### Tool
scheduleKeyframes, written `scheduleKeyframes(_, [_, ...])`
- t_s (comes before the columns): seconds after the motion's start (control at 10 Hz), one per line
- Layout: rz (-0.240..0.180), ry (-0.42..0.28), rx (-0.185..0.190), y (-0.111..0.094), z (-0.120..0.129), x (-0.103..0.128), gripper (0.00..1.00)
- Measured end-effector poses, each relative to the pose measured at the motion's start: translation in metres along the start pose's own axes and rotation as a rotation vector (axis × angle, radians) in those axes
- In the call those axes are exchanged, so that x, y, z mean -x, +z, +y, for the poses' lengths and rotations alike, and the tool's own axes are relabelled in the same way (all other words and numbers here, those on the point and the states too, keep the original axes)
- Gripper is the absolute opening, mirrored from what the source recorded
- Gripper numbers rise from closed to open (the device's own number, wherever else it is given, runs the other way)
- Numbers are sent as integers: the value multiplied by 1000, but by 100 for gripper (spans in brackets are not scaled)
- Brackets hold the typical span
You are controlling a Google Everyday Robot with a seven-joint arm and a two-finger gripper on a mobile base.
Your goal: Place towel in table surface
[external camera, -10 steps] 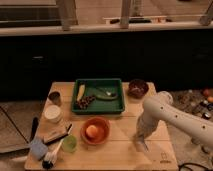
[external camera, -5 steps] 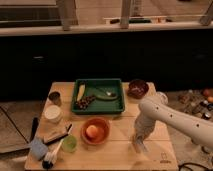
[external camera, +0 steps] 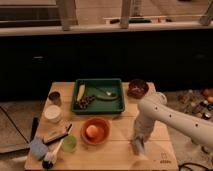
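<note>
Camera view: wooden table (external camera: pixel 120 156) seen from above and in front, w/ a dark counter and window frames beyond it. A white robot arm (external camera: pixel 172 117) reaches in from the right, bent down over the table's near-right part. Its gripper (external camera: pixel 138 143) points straight down there, close to the tabletop; can't tell if it's open or closed. A small pale grey shape at its tip looks like the towel (external camera: pixel 135 148), low at the table surface. Whether it's gripped or already lying on the wood can't be told.

Far ctr: green tray (external camera: pixel 98 110) holding a yellow item and some dark bits. Just right of it, a dark red bowl (external camera: pixel 138 88). Near ctr: orange bowl (external camera: pixel 103 135) w/ an orange fruit (external camera: pixel 91 131) inside. Left side: metal can (external camera: pixel 54 98), white cup (external camera: pixel 52 114), green cup (external camera: pixel 69 144), blue sponge (external camera: pixel 38 148) and a brush (external camera: pixel 50 159) at the near-left corner.
</note>
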Motion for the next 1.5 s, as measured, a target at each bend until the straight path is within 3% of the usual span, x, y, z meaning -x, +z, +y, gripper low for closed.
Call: scheduleKeyframes(1.5, [93, 37, -52, -50, -7, -50, 80])
